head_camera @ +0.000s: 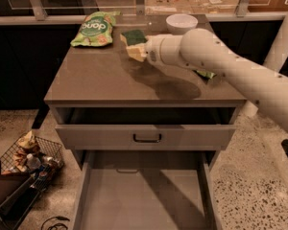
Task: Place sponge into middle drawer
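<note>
Sponge [133,37] has to end up in the middle drawer [139,200], which stands pulled out below, at 6 o'clock from the tabletop [101,75]. The arm [221,63] reaches in from 4 o'clock. Its gripper [141,51] is right against the sponge near the tabletop's back edge, with the sponge at its 11 o'clock. The gripper is clamped on the sponge.

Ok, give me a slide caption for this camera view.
Gripper holding the sponge just above the cabinet top, middle drawer open below.
</note>
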